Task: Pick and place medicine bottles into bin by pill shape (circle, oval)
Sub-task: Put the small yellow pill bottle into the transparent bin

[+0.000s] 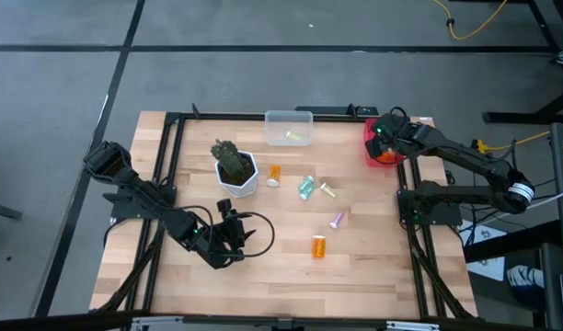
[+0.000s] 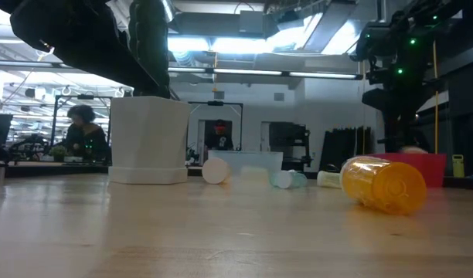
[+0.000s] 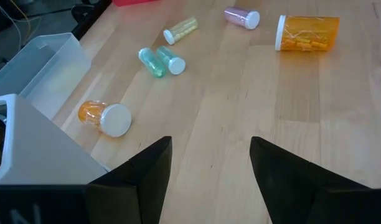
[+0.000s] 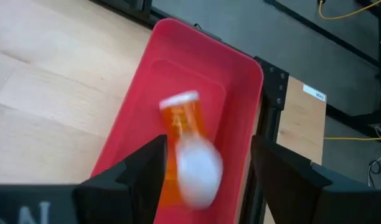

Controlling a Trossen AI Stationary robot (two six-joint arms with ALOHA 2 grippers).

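Medicine bottles lie on their sides on the wooden table: an orange one (image 1: 274,173) (image 3: 106,116) by the white pot, two teal ones (image 3: 159,61), a yellow one (image 3: 180,29), a pink one (image 3: 242,17) and a bigger orange one (image 1: 318,245) (image 3: 305,33). My right gripper (image 1: 384,138) (image 4: 209,162) hangs open over the red bin (image 4: 240,81) at the far right. An orange bottle (image 4: 185,121) shows inside the bin. A blurred orange and white shape (image 4: 195,171) shows in the gap between the fingers, narrower than the gap. My left gripper (image 1: 231,241) (image 3: 209,146) waits open near the front left.
A white hexagonal pot (image 1: 237,175) with a plant stands left of centre. A clear bin (image 1: 289,129) at the far edge holds a pale bottle (image 1: 295,136). Black frame rails run along the table's sides. Bare wood lies along the near edge.
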